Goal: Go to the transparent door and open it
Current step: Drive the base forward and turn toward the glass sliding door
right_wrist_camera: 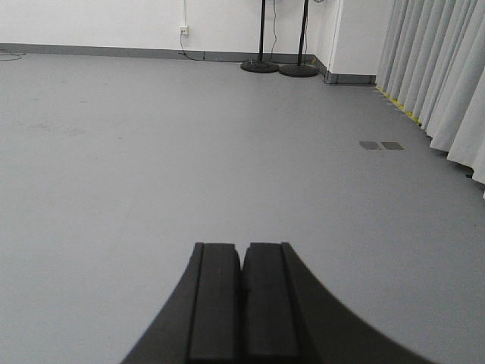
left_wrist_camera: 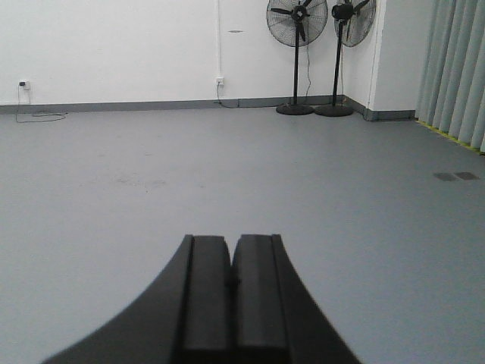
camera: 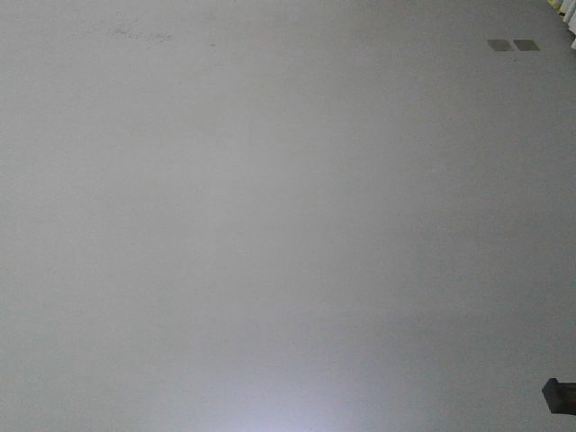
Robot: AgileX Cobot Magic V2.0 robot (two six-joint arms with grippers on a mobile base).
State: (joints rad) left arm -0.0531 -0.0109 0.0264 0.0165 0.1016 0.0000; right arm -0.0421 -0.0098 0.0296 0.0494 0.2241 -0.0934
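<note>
No transparent door in any view: only grey floor (camera: 270, 225), pedestal fans (left_wrist_camera: 297, 23), curtains (right_wrist_camera: 439, 76). Left hand (left_wrist_camera: 230, 250) and right hand (right_wrist_camera: 243, 258) pressed together, empty. Approach and opening both outstanding.

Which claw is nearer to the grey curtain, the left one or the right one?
Right. The curtain hangs to the right of both; the right claw sees it larger and closer than the left claw does.
</note>
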